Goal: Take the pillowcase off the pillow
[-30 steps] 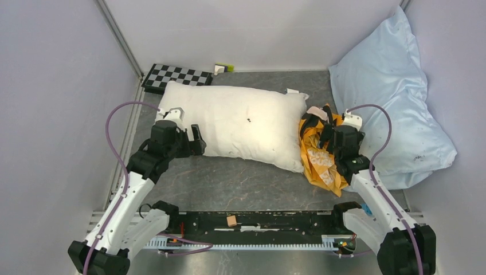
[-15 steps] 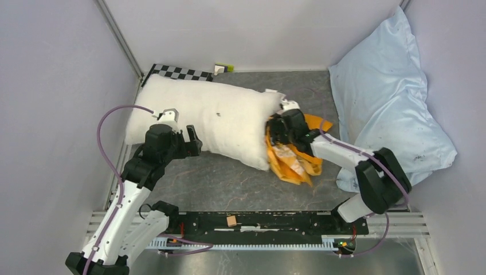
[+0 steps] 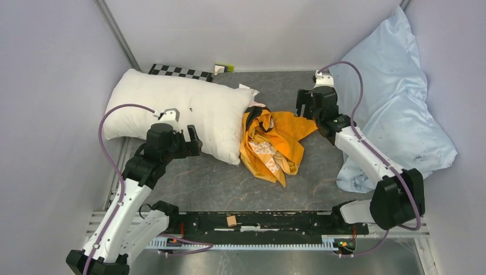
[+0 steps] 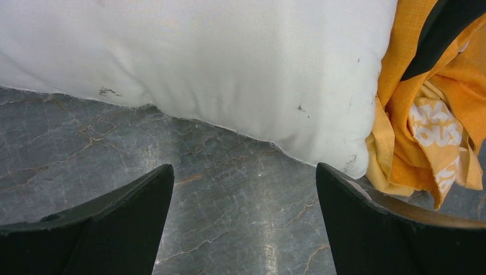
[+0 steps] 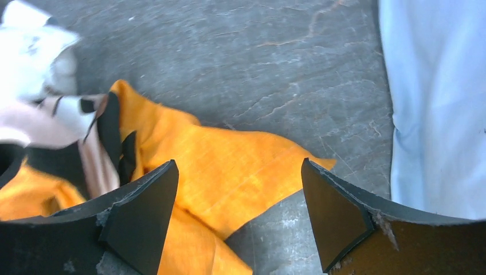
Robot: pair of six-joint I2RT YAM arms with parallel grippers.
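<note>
The white pillow (image 3: 172,109) lies bare at the back left, its left end against the side wall. The orange pillowcase (image 3: 272,143) is a crumpled heap on the table, touching the pillow's right end, black print showing at its top. My left gripper (image 3: 196,143) hovers open at the pillow's near edge; its wrist view shows the pillow (image 4: 200,69), the pillowcase (image 4: 427,114) and bare table between the jaws of the gripper (image 4: 243,189). My right gripper (image 3: 304,105) is open above the pillowcase's far right corner (image 5: 229,166), and the gripper (image 5: 238,183) holds nothing.
A large pale blue pillow (image 3: 395,97) leans in the right back corner, close to the right arm; it fills the right of the right wrist view (image 5: 435,103). A checkerboard (image 3: 177,73) and a small yellow-green item (image 3: 223,68) sit by the back wall. A metal rail (image 3: 252,220) runs along the near edge.
The pillow slid left and back toward the left wall. The pillowcase heap moved left with it and spread out. My right arm swung from the pillow's right end to the back right.
</note>
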